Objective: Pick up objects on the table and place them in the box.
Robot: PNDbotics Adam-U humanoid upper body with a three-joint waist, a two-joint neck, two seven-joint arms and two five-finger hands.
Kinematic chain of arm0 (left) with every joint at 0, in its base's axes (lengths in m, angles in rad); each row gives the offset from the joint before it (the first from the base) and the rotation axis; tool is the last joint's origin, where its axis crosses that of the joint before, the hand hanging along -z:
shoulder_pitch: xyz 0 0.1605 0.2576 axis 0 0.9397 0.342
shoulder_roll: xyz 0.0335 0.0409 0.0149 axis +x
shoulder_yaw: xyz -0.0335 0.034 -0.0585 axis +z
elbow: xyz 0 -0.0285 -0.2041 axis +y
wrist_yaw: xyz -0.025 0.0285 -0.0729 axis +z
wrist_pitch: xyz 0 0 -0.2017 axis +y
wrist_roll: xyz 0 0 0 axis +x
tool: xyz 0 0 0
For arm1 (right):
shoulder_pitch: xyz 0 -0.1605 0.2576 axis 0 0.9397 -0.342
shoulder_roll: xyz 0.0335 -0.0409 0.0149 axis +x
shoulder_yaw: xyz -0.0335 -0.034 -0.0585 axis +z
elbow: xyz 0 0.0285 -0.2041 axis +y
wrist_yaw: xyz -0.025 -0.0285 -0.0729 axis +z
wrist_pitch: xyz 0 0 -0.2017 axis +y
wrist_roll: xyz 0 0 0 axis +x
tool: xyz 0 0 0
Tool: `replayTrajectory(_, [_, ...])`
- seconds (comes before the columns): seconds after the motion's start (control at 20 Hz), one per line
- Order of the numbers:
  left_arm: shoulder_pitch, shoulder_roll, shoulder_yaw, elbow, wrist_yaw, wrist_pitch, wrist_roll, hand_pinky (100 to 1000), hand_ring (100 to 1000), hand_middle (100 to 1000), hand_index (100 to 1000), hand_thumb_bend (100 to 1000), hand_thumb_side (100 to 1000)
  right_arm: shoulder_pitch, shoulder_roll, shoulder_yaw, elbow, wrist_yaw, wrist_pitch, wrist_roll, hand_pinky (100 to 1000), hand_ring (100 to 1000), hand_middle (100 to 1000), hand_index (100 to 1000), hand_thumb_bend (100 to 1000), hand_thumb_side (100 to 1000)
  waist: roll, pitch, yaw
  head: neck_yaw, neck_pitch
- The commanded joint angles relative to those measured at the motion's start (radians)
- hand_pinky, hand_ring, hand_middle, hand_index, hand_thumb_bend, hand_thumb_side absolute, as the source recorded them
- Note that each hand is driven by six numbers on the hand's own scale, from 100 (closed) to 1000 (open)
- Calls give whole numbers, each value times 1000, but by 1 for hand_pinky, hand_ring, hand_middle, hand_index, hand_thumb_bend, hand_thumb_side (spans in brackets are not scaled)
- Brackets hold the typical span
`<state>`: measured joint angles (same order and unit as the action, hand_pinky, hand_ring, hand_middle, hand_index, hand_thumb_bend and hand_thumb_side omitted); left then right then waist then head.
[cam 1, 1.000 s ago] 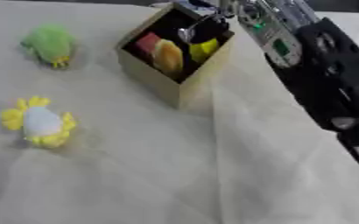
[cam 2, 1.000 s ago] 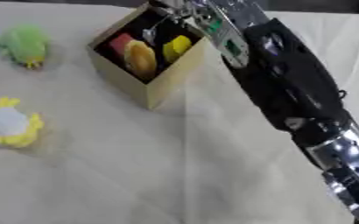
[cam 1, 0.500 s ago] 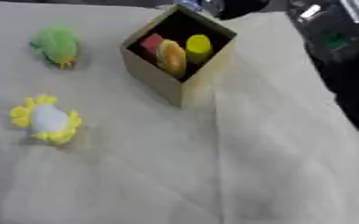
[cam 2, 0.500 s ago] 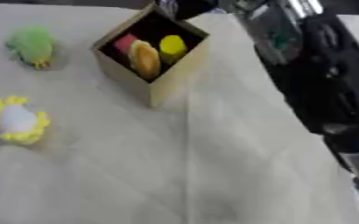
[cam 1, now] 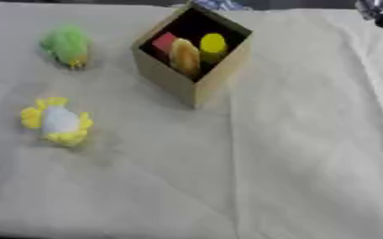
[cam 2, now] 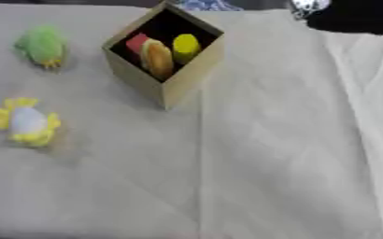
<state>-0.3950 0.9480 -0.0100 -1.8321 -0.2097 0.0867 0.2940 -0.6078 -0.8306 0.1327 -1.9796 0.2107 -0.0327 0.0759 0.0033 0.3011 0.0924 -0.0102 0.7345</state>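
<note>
Seen from above: a table draped in pale cloth [cam 1: 293, 154], with an open cardboard box [cam 1: 196, 83] standing toward the far middle. Inside the box: a red piece [cam 1: 164, 43], an orange-tan oblong [cam 1: 185, 57] and a yellow piece [cam 1: 213, 44], packed side by side.

Still out on the cloth, both to the left of the box: a green soft toy [cam 1: 67, 45], level with the box and well apart from it, and a yellow-and-white toy like a flower [cam 1: 57, 122], nearer the viewer than the box and further left. Green toy's long axis roughly running away from the viewer; flower toy roughly round, no clear axis.

Right hand [cam 2: 351, 16] only just in view, a dark shape with a silver part at the far right corner beyond the box; fingers not made out, so released or clenched cannot be told. Left hand nowhere in view.

Likely next step: fetching one of the two remaining toys. Both lie across the box from the right hand, on the left side, so a reach from the right would have to pass over or round the box. Left arm probably better placed, judging by side alone.
</note>
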Motion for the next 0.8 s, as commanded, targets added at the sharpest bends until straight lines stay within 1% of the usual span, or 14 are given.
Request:
replayTrajectory(0.05, [-33, 162, -62, 36, -72, -13, -183, 781, 700, 662, 825, 476, 551, 46, -36, -63, -20, -18, -34, -75, 922, 796, 728, 857, 100, 468, 3, -26, -4, 5, 13])
replayTrajectory(0.1, [-40, 186, -81, 40, -94, -27, -249, 802, 731, 699, 855, 515, 555, 65, -36, -71, -20, -14, -37, -89, 923, 792, 723, 855, 100, 472, 3, -27, -6, 4, 16])
replayTrajectory(0.2, [-54, 225, -124, 45, -122, -63, -404, 814, 749, 717, 859, 537, 554, 95, -29, -87, -20, -8, -40, -115, 923, 788, 719, 853, 100, 480, 3, -29, -11, 2, 18])
replayTrajectory(0.3, [-70, 242, -153, 50, -127, -96, -536, 834, 774, 737, 875, 563, 549, 113, -22, -96, -20, -5, -42, -132, 924, 783, 715, 851, 100, 493, 3, -30, -13, -1, 17])
replayTrajectory(0.45, [-93, 252, -195, 55, -112, -131, -693, 845, 785, 751, 881, 592, 519, 127, -8, -102, -20, -4, -43, -145, 925, 779, 711, 849, 100, 498, 3, -31, -13, -5, 15])
replayTrajectory(0.6, [-109, 258, -232, 66, -77, -148, -801, 851, 794, 759, 880, 613, 499, 127, 9, -105, -20, -9, -42, -152, 927, 772, 705, 845, 100, 505, 4, -31, -11, -3, 14])
replayTrajectory(0.8, [-131, 260, -284, 73, -21, -156, -888, 851, 798, 761, 881, 631, 460, 119, 31, -102, -20, -19, -41, -152, 929, 767, 700, 843, 100, 511, 10, -27, -10, 4, 13])
